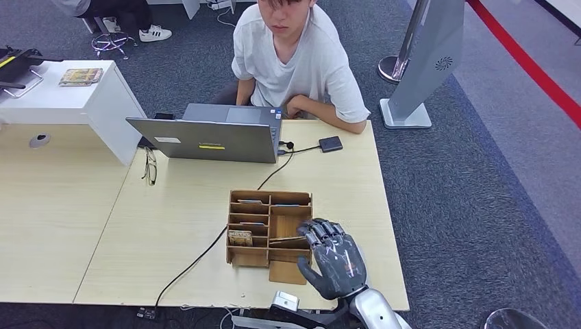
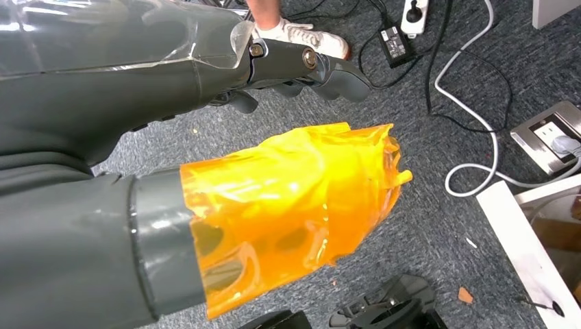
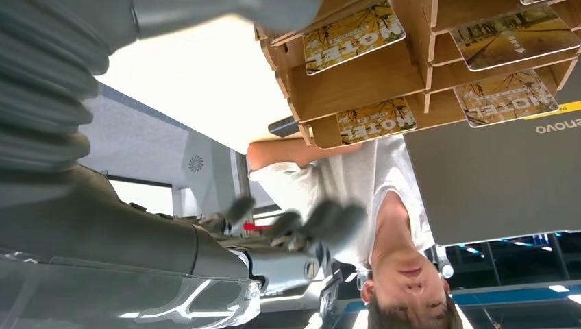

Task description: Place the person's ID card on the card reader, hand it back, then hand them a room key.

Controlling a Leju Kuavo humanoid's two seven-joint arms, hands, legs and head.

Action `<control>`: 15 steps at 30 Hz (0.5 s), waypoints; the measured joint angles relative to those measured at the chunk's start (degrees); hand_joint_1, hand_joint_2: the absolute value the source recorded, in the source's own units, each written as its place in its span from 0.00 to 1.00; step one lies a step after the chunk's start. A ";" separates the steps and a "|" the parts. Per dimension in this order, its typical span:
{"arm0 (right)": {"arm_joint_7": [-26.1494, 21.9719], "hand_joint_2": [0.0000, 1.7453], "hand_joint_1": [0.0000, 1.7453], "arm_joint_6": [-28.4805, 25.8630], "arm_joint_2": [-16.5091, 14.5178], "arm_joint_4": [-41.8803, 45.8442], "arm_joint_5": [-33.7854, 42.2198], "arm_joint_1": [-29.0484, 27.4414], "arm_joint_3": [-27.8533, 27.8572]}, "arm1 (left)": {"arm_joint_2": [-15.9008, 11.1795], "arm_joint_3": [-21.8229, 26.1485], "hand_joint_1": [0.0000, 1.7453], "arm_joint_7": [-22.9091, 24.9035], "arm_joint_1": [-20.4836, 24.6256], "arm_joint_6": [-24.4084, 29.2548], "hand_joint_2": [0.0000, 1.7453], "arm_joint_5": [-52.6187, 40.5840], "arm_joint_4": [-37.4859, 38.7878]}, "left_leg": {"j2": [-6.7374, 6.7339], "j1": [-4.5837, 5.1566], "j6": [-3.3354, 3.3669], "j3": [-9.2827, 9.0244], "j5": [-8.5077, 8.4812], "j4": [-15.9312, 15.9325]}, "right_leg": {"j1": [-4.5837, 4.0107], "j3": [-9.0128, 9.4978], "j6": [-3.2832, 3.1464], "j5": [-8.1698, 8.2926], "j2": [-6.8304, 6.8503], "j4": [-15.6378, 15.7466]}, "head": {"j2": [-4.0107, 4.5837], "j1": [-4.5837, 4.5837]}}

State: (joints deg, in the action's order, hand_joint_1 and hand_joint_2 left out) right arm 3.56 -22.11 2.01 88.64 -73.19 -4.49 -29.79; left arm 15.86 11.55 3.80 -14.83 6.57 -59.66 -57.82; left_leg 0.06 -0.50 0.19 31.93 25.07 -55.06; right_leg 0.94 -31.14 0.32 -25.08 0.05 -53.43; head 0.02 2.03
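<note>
A wooden card organizer (image 1: pixel 268 257) stands near the table's front edge, with several hotel key cards (image 1: pixel 240 238) in its slots. My right hand (image 1: pixel 332 257) hovers at the organizer's right side, fingers spread over its right compartments and holding nothing. In the right wrist view the fingers (image 3: pixel 322 223) are blurred, apart and empty, below the organizer (image 3: pixel 342 86) and its printed key cards (image 3: pixel 375 120). A small black card reader (image 1: pixel 330 143) lies near the person (image 1: pixel 294 62) in a white T-shirt, who is seated across the table. My left hand (image 2: pixel 171 89) hangs over the carpet with an orange-wrapped thumb (image 2: pixel 288 192), empty.
A grey laptop (image 1: pixel 212 140) sits open behind the organizer, cabled to the reader. Glasses (image 1: pixel 150 166) lie left of it. A black cable (image 1: pixel 199 257) runs toward the front edge. A white cabinet (image 1: pixel 68 96) stands at the left, and a grey sign stand (image 1: pixel 411 103) is right of the person.
</note>
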 joint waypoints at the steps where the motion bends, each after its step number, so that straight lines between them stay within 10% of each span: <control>1: 0.00 0.00 0.00 -0.01 0.00 0.01 0.00 0.00 0.00 | 0.01 0.01 0.00 0.03 0.00 0.03 0.00 0.05 0.00 | 0.00 0.00 0.00 0.00 0.00 0.00 | 0.00 0.00 0.00 0.00 0.00 0.00 | 0.00 0.00; 5: 0.00 1.00 0.00 -0.07 0.00 0.01 -0.01 0.00 0.00 | 0.09 0.01 0.00 0.06 0.00 0.10 0.00 0.31 -0.01 | 0.00 0.00 0.00 0.00 0.00 0.00 | 0.00 0.00 0.00 0.00 0.00 0.00 | 0.00 0.00; 15: 0.00 1.00 0.00 -0.14 0.00 0.01 -0.01 0.00 0.00 | 0.32 0.01 0.00 0.32 0.00 0.27 0.00 0.59 -0.01 | 0.00 0.00 0.00 0.00 0.00 0.00 | 0.00 0.00 0.00 0.00 0.00 0.00 | 0.00 0.00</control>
State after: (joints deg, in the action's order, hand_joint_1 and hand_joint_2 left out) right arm 3.56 -22.25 2.01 88.65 -73.20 -4.49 -29.79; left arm 16.18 11.56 4.12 -14.83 6.84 -59.07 -57.82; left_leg 0.07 -0.50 0.19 31.93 25.07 -55.06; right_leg 0.94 -31.14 0.32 -25.08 0.05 -53.43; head 0.02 2.03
